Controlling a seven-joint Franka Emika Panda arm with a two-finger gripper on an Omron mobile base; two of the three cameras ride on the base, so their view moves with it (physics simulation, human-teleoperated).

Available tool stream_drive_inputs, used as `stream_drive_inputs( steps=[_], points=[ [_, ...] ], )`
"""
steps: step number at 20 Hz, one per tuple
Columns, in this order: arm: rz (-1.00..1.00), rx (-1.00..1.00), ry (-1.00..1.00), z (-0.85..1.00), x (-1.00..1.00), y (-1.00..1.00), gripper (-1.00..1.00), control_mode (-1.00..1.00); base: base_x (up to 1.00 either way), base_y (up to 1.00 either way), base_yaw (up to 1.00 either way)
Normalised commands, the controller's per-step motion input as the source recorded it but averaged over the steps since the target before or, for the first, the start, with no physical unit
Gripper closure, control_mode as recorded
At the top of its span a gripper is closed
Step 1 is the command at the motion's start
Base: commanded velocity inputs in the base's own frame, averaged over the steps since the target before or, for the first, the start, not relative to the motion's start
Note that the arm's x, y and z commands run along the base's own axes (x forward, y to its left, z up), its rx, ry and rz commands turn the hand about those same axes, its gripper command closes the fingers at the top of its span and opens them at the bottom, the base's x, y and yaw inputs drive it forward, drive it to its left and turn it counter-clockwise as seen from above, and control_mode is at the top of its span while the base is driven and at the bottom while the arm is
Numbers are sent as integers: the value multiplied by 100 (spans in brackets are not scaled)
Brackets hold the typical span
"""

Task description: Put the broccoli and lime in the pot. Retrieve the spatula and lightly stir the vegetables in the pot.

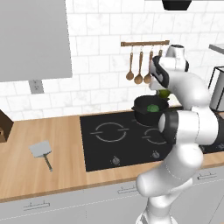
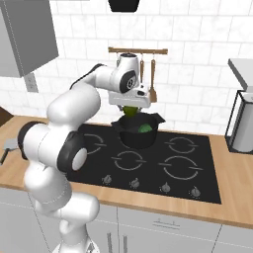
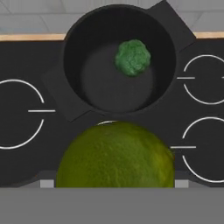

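The black pot (image 1: pixel 148 115) (image 2: pixel 138 140) (image 3: pixel 74 39) stands on the back burner of the cooktop. The bumpy dark-green broccoli (image 1: pixel 152 108) (image 2: pixel 145 128) (image 3: pixel 132 57) lies inside it. My gripper (image 1: pixel 163 91) (image 2: pixel 130 108) hangs just above the pot's near rim, shut on the smooth yellow-green lime (image 1: pixel 164 93) (image 2: pixel 130 111) (image 3: pixel 116 155). In the hand view the lime is large at the bottom and sits between the fingertips. The spatula (image 1: pixel 41 150) (image 2: pixel 9 146), a flat grey blade with a thin handle, lies on the wooden counter far to the left.
A rail with brown wooden spoons (image 1: pixel 140 65) (image 2: pixel 148 74) hangs on the tiled wall behind the pot. The black cooktop (image 1: pixel 109 135) (image 2: pixel 183 168) has knobs along its front. A grey appliance (image 2: pixel 241 123) stands at the right and a brown block (image 1: pixel 3 127) at the far left.
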Motion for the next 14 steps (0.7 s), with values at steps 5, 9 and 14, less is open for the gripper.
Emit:
stream_drive_inputs(
  steps=[5,9,14],
  points=[
    [0,0,0,-15,38,-10,100,-100,0,0,0],
    [0,0,0,-12,29,-4,100,-100,0,0,0],
    [0,0,0,-9,32,-14,100,-100,0,0,0]
  ],
)
